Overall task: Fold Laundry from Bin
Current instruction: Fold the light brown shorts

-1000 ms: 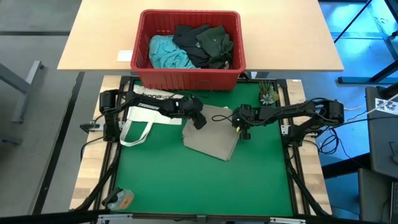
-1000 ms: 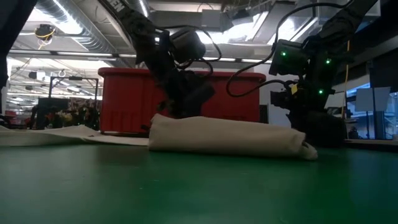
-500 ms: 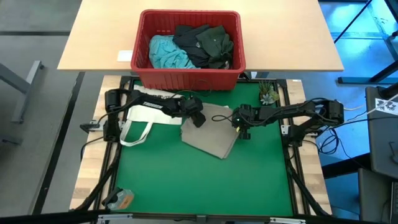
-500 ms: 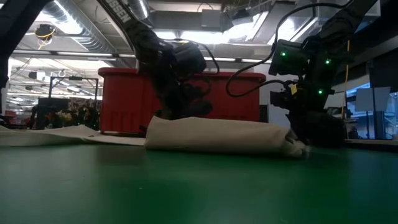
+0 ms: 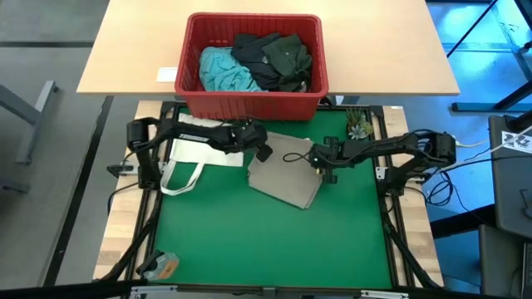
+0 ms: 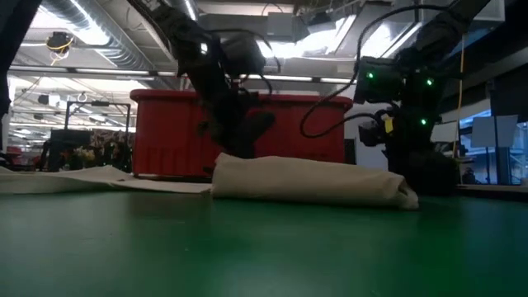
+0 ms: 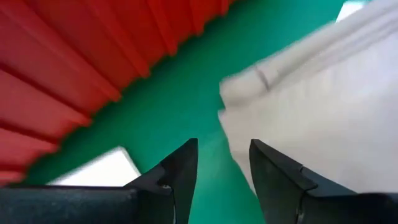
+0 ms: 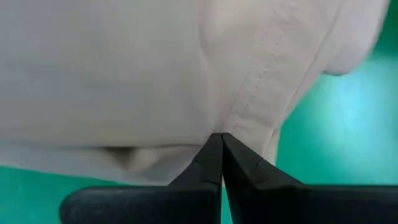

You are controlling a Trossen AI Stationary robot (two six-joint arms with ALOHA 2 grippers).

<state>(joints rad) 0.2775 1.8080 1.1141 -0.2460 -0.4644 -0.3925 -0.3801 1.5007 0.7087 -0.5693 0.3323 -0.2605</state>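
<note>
The khaki-tan garment (image 5: pixel 287 176) lies folded on the green mat (image 5: pixel 266 241); it also shows in the low view (image 6: pixel 313 181). My left gripper (image 5: pixel 263 152) is open just off the garment's far left corner (image 7: pixel 323 106), touching nothing. My right gripper (image 5: pixel 326 171) is shut at the garment's right edge. The red bin (image 5: pixel 253 100) stands at the far edge and holds the turquoise (image 5: pixel 223 71), dark grey (image 5: pixel 253 51) and dark green (image 5: pixel 291 58) garments. My right gripper has its shut fingertips (image 8: pixel 211 155) against the garment's stitched hem (image 8: pixel 255 93), at its right edge. The fingers come from the table's right, slanting down. Whether any cloth is pinched between them, I cannot tell. The garment lies flat on the mat.
A white tote bag (image 5: pixel 195 156) lies on the mat to the left of the garment. A small plant (image 5: pixel 359 124) stands at the far right corner. A small object (image 5: pixel 160 266) lies at the near left corner. The near half of the mat is bare.
My left gripper has gone toward the far edge, off the garment's left part. The garment's left edge slid a little left, then back right; it stays folded and flat.
</note>
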